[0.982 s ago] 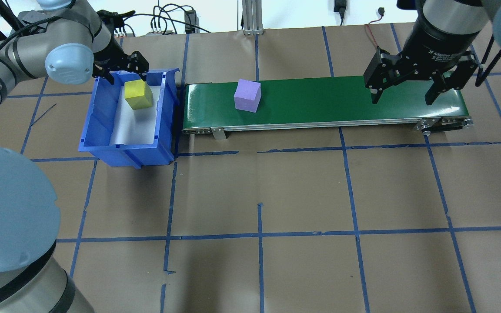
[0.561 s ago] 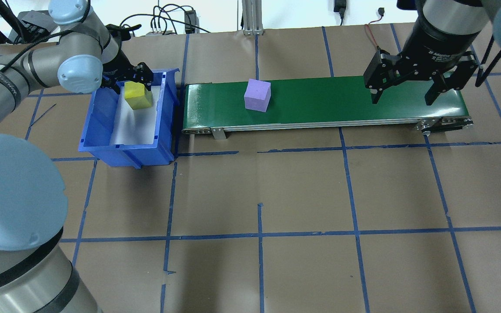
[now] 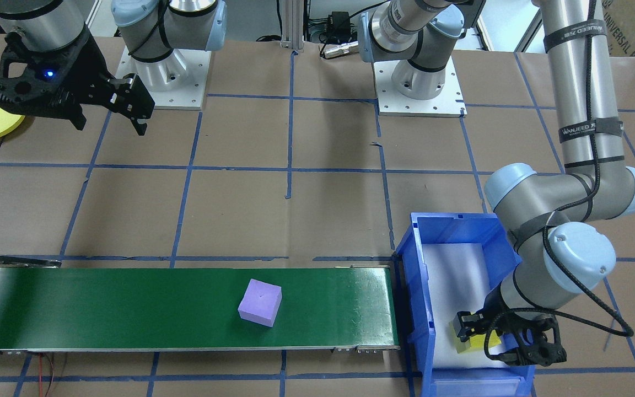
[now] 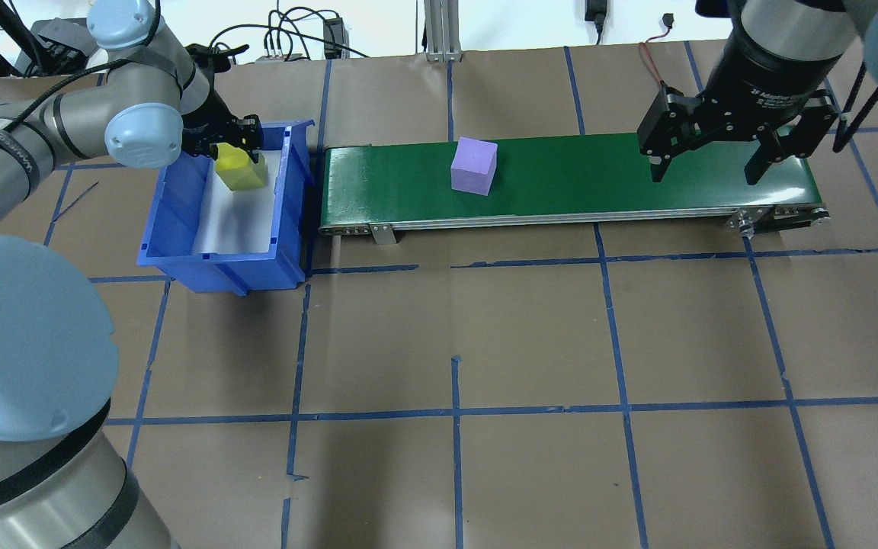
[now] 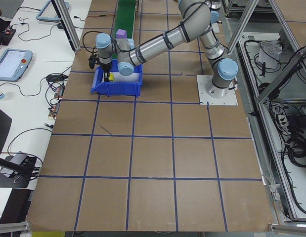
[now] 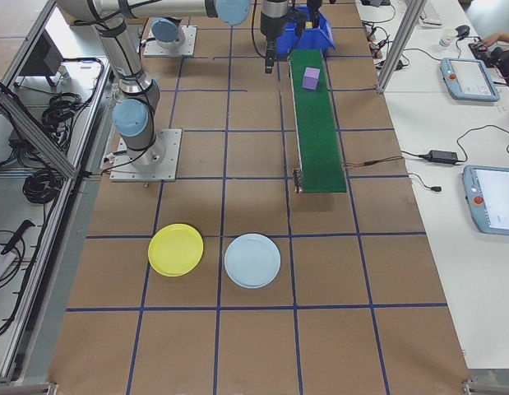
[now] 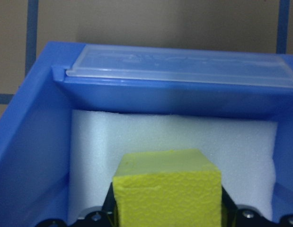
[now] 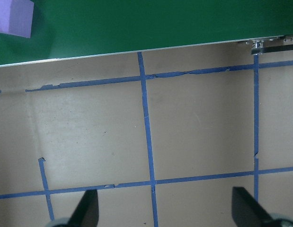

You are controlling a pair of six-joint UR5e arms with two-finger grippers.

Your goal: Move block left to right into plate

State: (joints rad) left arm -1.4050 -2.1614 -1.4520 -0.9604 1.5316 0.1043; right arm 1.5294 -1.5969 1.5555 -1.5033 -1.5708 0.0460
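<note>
Yellow foam fills the bottom of the left wrist view: the left hand (image 4: pixel 235 149) has dropped around the yellow block (image 4: pixel 238 169) in the blue bin (image 4: pixel 180 252), fingers either side, closed on it, while the purple block (image 4: pixel 474 165) has ridden rightward along the green belt (image 4: pixel 599 179) toward the waiting, spread right hand (image 4: pixel 706 164). Only the exterior right view shows the whole yellow plate (image 6: pixel 176 249), lower left on the table (image 6: pixel 238 346), well apart from the belt's end, so delivery seems far off.

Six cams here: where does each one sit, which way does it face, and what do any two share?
Front-facing: across the table, facing the robot; both bases, right claw.
Overhead: behind the shoulders, looking down; green conveyor, both arms.
Exterior left: table end; left arm near, blue bin.
Exterior right: opposite end; yellow plate, light blue plate.
Left wrist: inside the bin; yellow block between claw fingers.
Right wrist: down at the taped table.
Shared: purple block shows in front-facing and overhead.
</note>
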